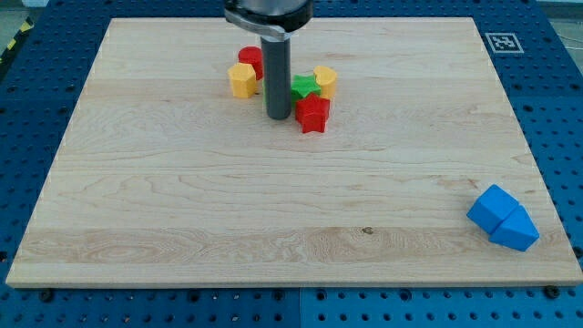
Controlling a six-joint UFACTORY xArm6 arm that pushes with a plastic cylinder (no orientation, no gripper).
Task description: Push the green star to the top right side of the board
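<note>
The wooden board (291, 210) is being seen lying on a blue perforated table (565, 109). Two blue blocks (503, 218) are being shown touching each other near the board's bottom right corner, well apart from the rest. The dark rod is being held upright near the view's top centre, with my tip (278, 117) being placed just left of the green star (304, 87). No claw is being carried, so no spread or pinch can be told. The red star (312, 114) is being shown touching the green star's lower edge, a yellow block (325, 79) its right side. A red cylinder (250, 60) and another yellow block (242, 80) are being seen left of the rod.
</note>
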